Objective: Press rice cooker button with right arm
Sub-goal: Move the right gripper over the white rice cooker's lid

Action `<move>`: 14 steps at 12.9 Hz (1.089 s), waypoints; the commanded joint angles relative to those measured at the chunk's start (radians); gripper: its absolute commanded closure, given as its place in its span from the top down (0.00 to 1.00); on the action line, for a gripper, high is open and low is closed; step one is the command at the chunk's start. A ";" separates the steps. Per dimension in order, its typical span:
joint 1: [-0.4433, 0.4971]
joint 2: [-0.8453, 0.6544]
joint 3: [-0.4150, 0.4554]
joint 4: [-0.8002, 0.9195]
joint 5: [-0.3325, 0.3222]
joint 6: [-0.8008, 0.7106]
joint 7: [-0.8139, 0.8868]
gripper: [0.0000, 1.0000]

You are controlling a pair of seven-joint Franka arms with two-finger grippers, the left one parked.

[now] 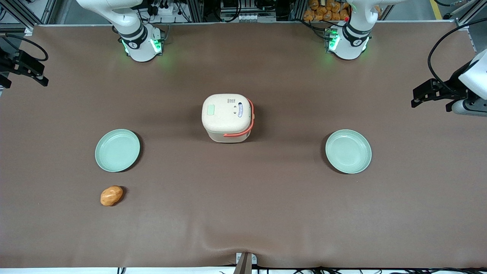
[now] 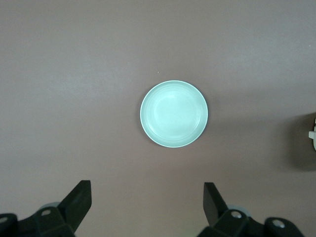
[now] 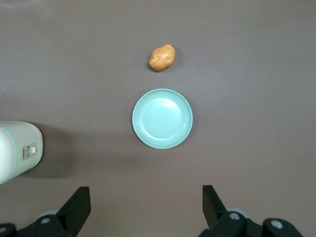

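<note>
The cream rice cooker (image 1: 227,118) stands mid-table with its lid down and its coral-orange handle on the side toward the parked arm. The small pale green button (image 1: 210,110) sits on the lid, on the side toward the working arm. My right gripper (image 1: 28,68) hangs above the working arm's end of the table, far from the cooker. In the right wrist view the gripper (image 3: 146,195) is open and empty, looking down on a green plate (image 3: 162,118), with the cooker's side (image 3: 15,150) at the frame's edge. The button is hidden in that view.
A pale green plate (image 1: 117,150) lies toward the working arm's end, with a brown potato (image 1: 111,195) nearer the front camera than it; the potato also shows in the right wrist view (image 3: 162,57). A second plate (image 1: 348,151) lies toward the parked arm's end.
</note>
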 commanded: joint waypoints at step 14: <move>0.032 0.060 0.279 -0.021 0.047 0.040 0.256 0.00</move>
